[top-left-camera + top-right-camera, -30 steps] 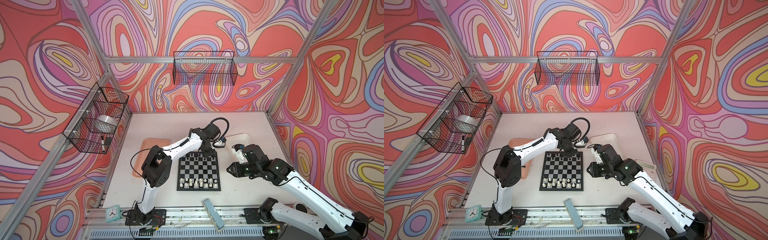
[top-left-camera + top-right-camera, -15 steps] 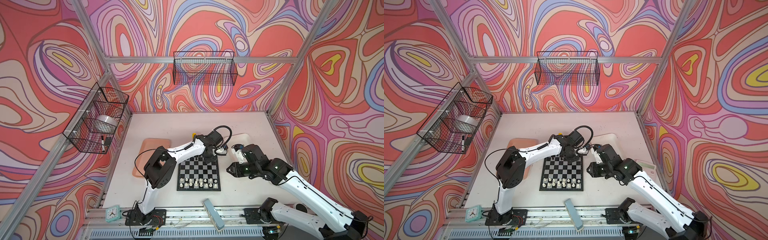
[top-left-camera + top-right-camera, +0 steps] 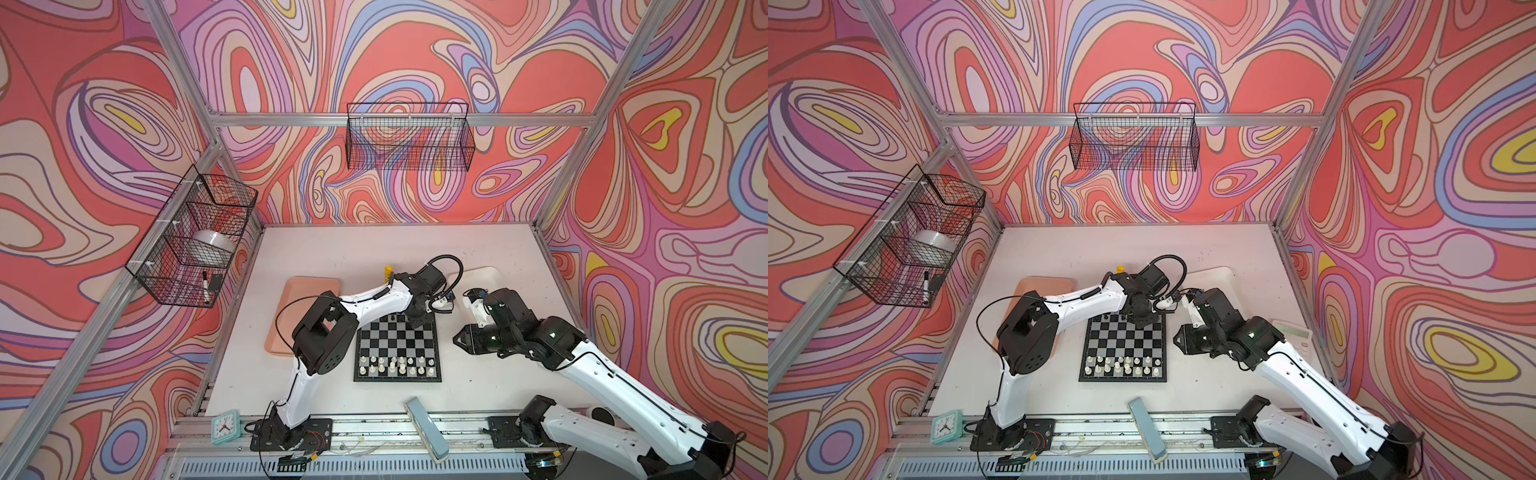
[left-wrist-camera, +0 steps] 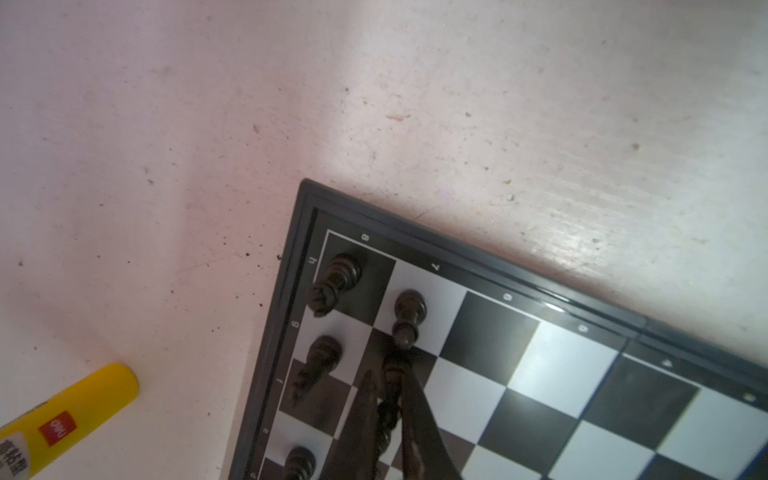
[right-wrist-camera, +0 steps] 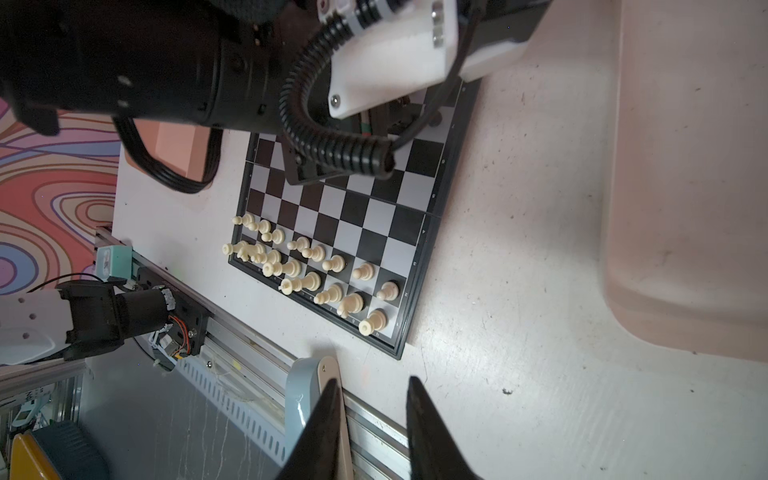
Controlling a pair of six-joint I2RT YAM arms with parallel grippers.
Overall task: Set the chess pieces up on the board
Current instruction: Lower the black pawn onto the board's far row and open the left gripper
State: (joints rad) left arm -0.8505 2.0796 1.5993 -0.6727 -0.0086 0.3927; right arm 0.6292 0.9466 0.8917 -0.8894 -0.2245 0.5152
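Observation:
The board [image 3: 395, 341] [image 3: 1121, 345] lies at the table's front middle. Several cream-white chess pieces [image 3: 395, 365] [image 5: 307, 266] fill its two near rows. My left gripper [image 4: 388, 376] [image 3: 419, 322] hangs over the board's far right corner, shut on a black chess piece [image 4: 390, 390]. That piece sits just above a dark square. Close by stand a black rook [image 4: 336, 278], a black pawn [image 4: 409, 311] and other black pieces [image 4: 320, 361]. My right gripper [image 5: 372, 386] [image 3: 459, 338] hovers right of the board, open, holding nothing.
A pink tray [image 3: 307, 299] lies left of the board and a white tray [image 3: 482, 276] at its back right. A yellow glue stick [image 3: 388, 272] [image 4: 70, 415] stands behind the board. A clock [image 3: 225, 428] and a grey-blue object [image 3: 426, 428] rest on the front rail.
My left arm has come down over the board's far right corner, carrying the black piece. The right arm has not moved.

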